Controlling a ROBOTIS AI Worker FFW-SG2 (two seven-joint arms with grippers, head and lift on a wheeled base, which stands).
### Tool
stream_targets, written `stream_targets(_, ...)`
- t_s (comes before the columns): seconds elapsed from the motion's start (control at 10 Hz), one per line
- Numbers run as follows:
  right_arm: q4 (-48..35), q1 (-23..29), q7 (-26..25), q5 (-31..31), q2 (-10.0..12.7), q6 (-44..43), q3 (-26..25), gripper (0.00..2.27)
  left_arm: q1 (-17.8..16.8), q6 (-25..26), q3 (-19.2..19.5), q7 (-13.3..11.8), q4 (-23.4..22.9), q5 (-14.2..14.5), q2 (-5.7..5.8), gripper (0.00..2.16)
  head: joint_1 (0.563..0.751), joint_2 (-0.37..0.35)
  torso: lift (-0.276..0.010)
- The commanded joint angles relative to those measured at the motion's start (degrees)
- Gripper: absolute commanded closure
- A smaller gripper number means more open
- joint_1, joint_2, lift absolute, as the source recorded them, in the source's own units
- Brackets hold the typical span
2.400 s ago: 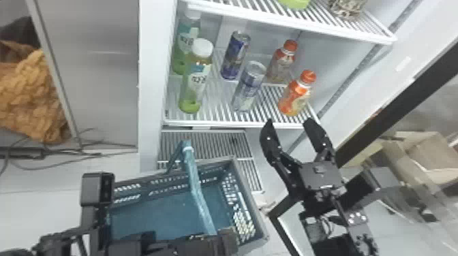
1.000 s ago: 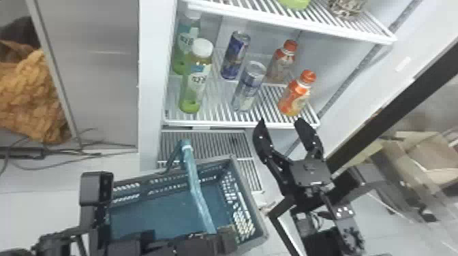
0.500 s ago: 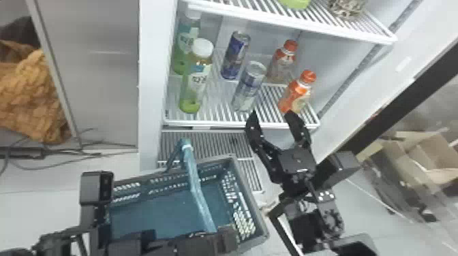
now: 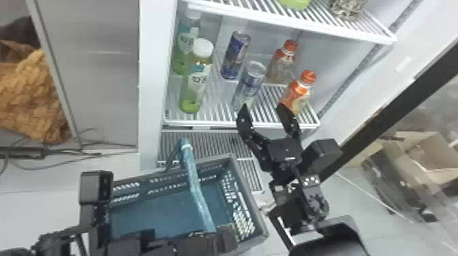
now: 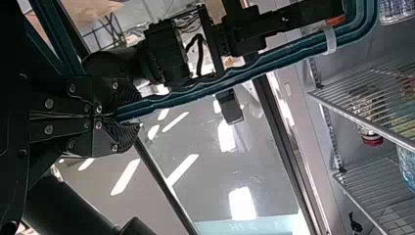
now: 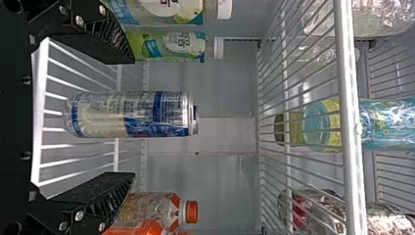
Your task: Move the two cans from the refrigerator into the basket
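The front can [image 4: 250, 83] is slim and silvery, with blue bands, a blue patch, a pale lower side and a silver lid. It stands upright on a white wire shelf [image 4: 218, 123] inside the refrigerator [image 4: 149, 68], toward the shelf's front edge. The rear can [image 4: 235, 56], also slim, wears a darker blue with silvery edges; it stands upright on the same shelf, behind the front can and to its left, near it. The basket [image 4: 250, 194] is dark blue-green, with perforated walls, and lies lower down, in front of the refrigerator. Its blue-green handle [image 4: 196, 187], marked by a pale band, is raised across it.
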Motion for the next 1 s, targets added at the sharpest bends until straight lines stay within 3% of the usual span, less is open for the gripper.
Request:
stream_targets(0.0,1.9,-2.0,-0.2,0.0,-0.3,-0.3,0.6,0.17,0.0,0.0,0.1,0.0,0.0,0.1,0.01,1.16,0.695,-0.350,-0.276)
stream_targets(0.9,12.1,-12.6,-0.3,-0.4,-1.2,-1.7,2.8,0.15,-0.1,0.0,0.1,0.1,0.0,0.2,0.01,1.16,0.695,-0.350,-0.276)
